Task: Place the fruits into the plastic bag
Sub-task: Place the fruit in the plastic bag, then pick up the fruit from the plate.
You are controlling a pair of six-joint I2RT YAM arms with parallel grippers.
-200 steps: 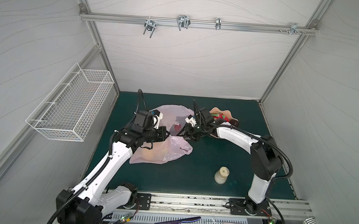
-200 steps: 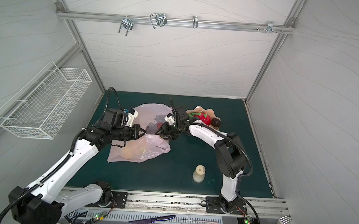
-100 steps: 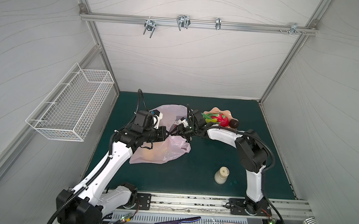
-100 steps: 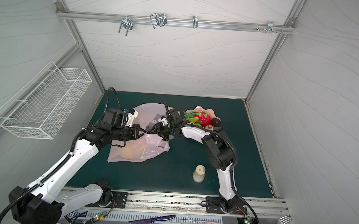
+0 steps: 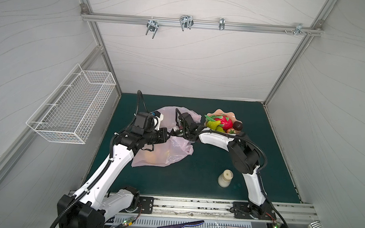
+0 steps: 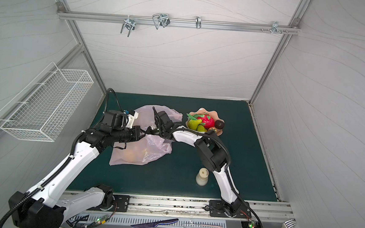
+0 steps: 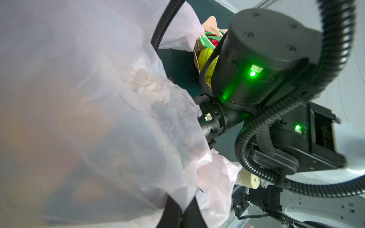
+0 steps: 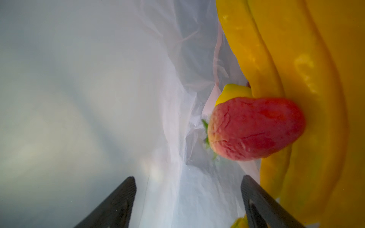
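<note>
Right wrist view is showing my right claw [image 8: 187, 177] standing spread wide inside the plastic bag [image 8: 173, 110], gripping nothing. A strawberry [image 8: 254, 128] is lying just ahead, apart from the claw, touching the yellow banana bunch [image 8: 300, 83]. My left claw [image 7: 183, 205] is pressing together on the bag's film, pinching an edge. In a top view the bag is lying on the bench [image 5: 194, 185] at nine o'clock of the plate [image 5: 219, 111], which is carrying a dragon fruit [image 5: 226, 122], a pear [image 5: 212, 124] and a dark round fruit [image 5: 238, 125]. A cream bottle [image 5: 225, 178] is standing at five o'clock of the bag.
</note>
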